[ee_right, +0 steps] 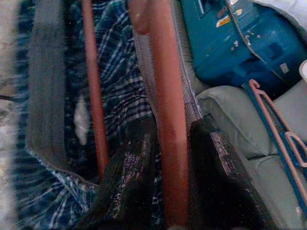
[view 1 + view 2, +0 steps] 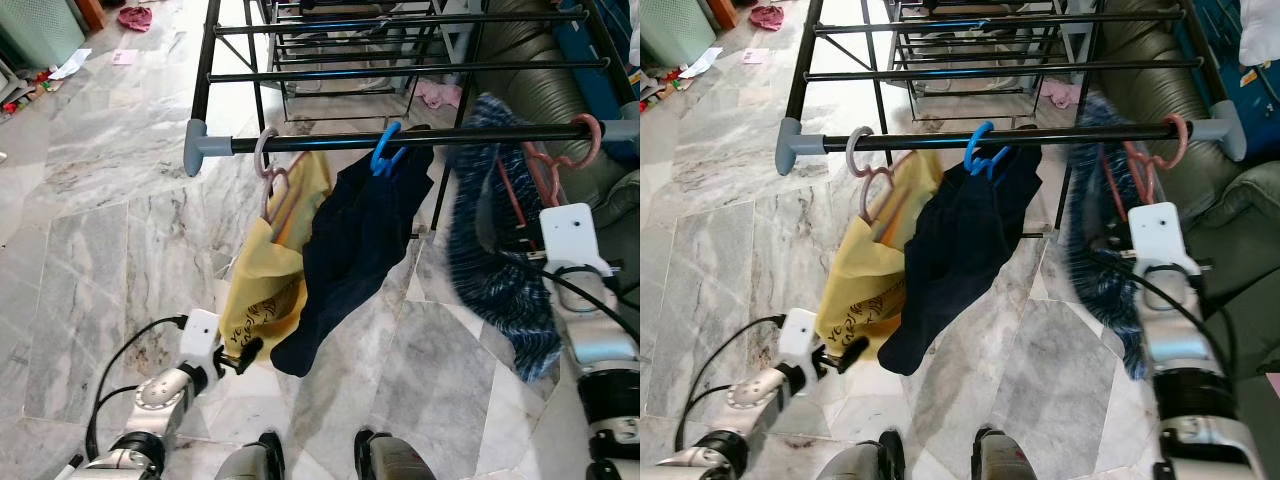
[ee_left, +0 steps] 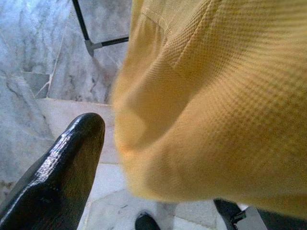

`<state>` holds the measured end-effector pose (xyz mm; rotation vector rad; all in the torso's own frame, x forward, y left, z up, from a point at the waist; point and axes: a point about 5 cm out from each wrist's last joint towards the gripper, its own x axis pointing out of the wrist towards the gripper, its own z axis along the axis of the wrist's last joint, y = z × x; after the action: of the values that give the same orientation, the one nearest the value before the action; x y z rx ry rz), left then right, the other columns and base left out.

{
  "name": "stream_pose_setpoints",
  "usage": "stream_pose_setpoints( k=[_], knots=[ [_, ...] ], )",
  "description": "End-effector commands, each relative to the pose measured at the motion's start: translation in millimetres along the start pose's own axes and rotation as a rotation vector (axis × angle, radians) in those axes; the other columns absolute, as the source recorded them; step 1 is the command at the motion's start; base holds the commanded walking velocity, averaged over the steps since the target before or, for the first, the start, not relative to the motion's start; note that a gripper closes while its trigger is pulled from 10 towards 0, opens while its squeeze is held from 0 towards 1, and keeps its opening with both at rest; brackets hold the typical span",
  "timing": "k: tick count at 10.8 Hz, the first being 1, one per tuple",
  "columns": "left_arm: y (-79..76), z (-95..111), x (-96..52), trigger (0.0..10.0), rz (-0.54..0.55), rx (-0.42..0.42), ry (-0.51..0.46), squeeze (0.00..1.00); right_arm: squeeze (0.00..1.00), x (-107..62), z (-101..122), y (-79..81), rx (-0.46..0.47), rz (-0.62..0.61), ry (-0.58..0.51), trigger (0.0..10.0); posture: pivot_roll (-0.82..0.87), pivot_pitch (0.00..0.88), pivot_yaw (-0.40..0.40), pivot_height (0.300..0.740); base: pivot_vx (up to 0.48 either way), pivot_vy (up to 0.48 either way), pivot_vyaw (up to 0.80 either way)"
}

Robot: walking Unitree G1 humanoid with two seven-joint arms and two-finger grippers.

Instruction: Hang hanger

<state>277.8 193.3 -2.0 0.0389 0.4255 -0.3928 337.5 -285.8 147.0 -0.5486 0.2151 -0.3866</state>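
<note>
Nearest, the robot's feet stand on the marble floor (image 2: 90,260). Left gripper (image 2: 243,355) is low, just beside the hem of the yellow shirt (image 2: 265,285); in the left wrist view one black finger (image 3: 62,167) shows with the yellow cloth close by. Cannot tell whether those jaws are spread or closed.

Right gripper (image 1: 168,177) is raised at the right end of the rack. In the right wrist view both fingers are pressed on a red bar of the red hanger (image 1: 168,96), one each side, pinching it. The plaid garment (image 2: 495,270) hangs from this hanger and is blurred.

Further back: the rail (image 2: 340,142) carries three hooks. A pink hanger (image 2: 268,160) holds the yellow shirt; a blue hanger (image 2: 385,150) holds the dark garment (image 2: 355,250); the red hanger's hook (image 2: 588,135) sits over the rail near its right end. More rack bars behind, then a sofa (image 2: 540,90) to the right.

Handling, by judgement:
- Hanger looks like thin stiff wire or plastic: light, rigid, probably smooth, so it may twist in the grip.
- Garment is soft and adds a swinging load below; most of the weight is there.
- Best hold is on the stiff bar near the neck, as now, not on the cloth.
- Hook looks seated, so the task seems almost done; releasing gently should avoid unseating it.
</note>
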Motion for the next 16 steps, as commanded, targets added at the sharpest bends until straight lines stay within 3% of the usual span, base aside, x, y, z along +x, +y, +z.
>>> stream_pose_setpoints(
  k=[1, 8, 9, 12, 13, 14, 16],
  knots=[
    [2.4, -8, -5.5, 10.0, 0.005, 0.002, 0.023, 0.00, 0.00, 0.8, -4, -0.2, -0.023, 0.005, 0.012, 10.0, -0.14, 0.258, 0.062, 0.740, 0.000, 0.000, 0.00],
    [0.4, -12, -6.7, 10.0, 0.005, 0.018, 0.034, 0.00, 0.00, 12.6, 14, -9.8, 0.021, 0.129, -0.067, 10.0, -0.13, 0.254, 0.054, 0.740, 0.000, 0.000, 0.00],
    [0.2, -12, -7.0, 10.0, 0.005, 0.018, 0.035, 0.00, 1.00, 12.8, 14, -13.7, 0.031, 0.143, -0.071, 10.0, -0.13, 0.255, 0.055, 0.740, 0.000, 0.000, 0.00],
    [-0.8, -15, -8.0, 10.0, 0.001, 0.023, 0.040, 0.00, 1.00, 11.4, 11, -14.2, 0.049, 0.198, -0.072, 10.0, -0.13, 0.259, 0.059, 0.740, 0.000, 0.000, 0.00],
    [-0.8, -15, -8.3, 10.0, 0.002, 0.031, 0.045, 0.00, 0.66, 11.2, 9, -16.0, 0.060, 0.222, -0.068, 5.5, -0.13, 0.260, 0.062, 0.740, 0.000, 0.000, 0.00],
    [-0.5, -16, -8.7, 10.0, 0.002, 0.031, 0.046, 0.00, 0.00, 11.2, 10, -16.9, 0.063, 0.233, -0.070, 0.0, -0.13, 0.261, 0.063, 0.740, 0.000, 0.000, 0.00],
    [-0.8, -17, -9.3, 10.0, -0.001, 0.041, 0.054, 0.00, 0.00, 12.9, 10, -25.5, 0.110, 0.266, -0.057, 0.0, -0.13, 0.261, 0.066, 0.740, 0.000, 0.000, 0.00]
  ],
)
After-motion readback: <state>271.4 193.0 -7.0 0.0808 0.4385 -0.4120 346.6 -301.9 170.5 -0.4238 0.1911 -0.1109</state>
